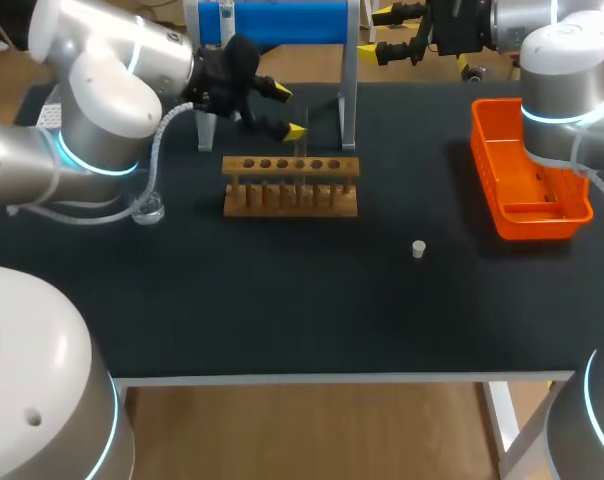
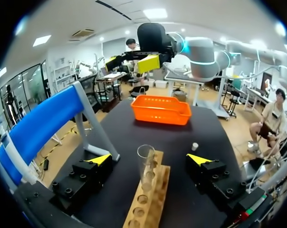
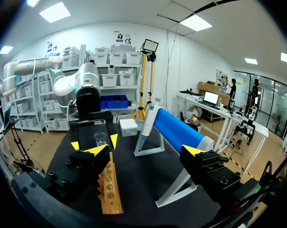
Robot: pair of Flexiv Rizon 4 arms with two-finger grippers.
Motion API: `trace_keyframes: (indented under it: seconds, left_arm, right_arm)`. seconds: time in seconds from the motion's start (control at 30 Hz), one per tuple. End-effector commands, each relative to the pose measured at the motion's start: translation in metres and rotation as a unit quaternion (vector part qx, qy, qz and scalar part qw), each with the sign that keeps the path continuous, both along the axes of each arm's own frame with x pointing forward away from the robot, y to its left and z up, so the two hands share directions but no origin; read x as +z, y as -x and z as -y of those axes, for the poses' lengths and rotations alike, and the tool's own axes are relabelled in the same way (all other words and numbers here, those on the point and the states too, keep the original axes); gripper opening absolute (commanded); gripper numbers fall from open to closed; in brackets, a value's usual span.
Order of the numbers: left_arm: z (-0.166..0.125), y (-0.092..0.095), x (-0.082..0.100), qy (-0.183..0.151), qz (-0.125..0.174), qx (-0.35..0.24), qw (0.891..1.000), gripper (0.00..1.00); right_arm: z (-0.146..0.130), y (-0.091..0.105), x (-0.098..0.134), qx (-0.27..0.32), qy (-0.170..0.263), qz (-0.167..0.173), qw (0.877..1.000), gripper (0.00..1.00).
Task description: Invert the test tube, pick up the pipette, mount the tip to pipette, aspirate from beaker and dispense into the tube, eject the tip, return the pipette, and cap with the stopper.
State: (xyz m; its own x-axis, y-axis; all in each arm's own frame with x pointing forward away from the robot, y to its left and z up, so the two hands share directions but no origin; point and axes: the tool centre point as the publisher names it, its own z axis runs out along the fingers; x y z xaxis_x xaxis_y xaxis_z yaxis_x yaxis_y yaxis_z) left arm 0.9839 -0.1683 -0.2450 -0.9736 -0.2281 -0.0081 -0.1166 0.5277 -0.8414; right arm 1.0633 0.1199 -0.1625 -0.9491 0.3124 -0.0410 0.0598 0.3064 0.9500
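The clear glass test tube (image 2: 146,166) stands upright, mouth up, in one hole of the light wooden test tube rack (image 1: 290,190), which lies near the middle of the black tabletop (image 1: 282,310). The left hand (image 1: 287,111) hangs just behind and above the rack with its yellow-tipped fingers spread wide; in the left wrist view the tube rises between them and touches neither, so this hand is released and grasps nothing. Behind the rack, the white-and-blue pipette (image 1: 282,22) hangs at one end of its grey metal stand (image 1: 349,90). To the left of the rack, close under the left arm, sits the small clear glass beaker (image 1: 148,210). To the right of the rack and nearer the front edge, the small white stopper (image 1: 418,249) stands alone on the tabletop. Farther right of the rack is the orange plastic tray (image 1: 542,222), partly covered by the right arm. The right hand (image 1: 385,33) is held well behind and to the right of the rack, past the pipette stand, its fingers apart and holding nothing.
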Motion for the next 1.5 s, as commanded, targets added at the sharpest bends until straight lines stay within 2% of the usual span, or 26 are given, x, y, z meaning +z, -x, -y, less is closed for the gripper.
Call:
trace_keyframes:
  seconds: [0.03,1.17,1.33,1.5]
  left_arm:
    - [0.007,-0.005,-0.005,-0.001,-0.002,0.001,1.000,1.00]
    - [0.030,-0.005,-0.031,0.011,-0.014,0.015,1.000,1.00]
    - [0.035,-0.005,-0.036,-0.005,-0.019,0.002,1.000,1.00]
    - [0.037,-0.008,-0.038,-0.006,-0.021,0.000,1.000,1.00]
  right_arm:
    - [0.001,0.000,0.001,0.002,0.002,-0.002,1.000,1.00]
    - [0.001,0.000,0.001,0.002,0.002,-0.002,1.000,1.00]
    - [0.001,0.000,0.001,0.002,0.002,-0.002,1.000,1.00]
    - [0.001,0.000,0.001,0.002,0.002,-0.002,1.000,1.00]
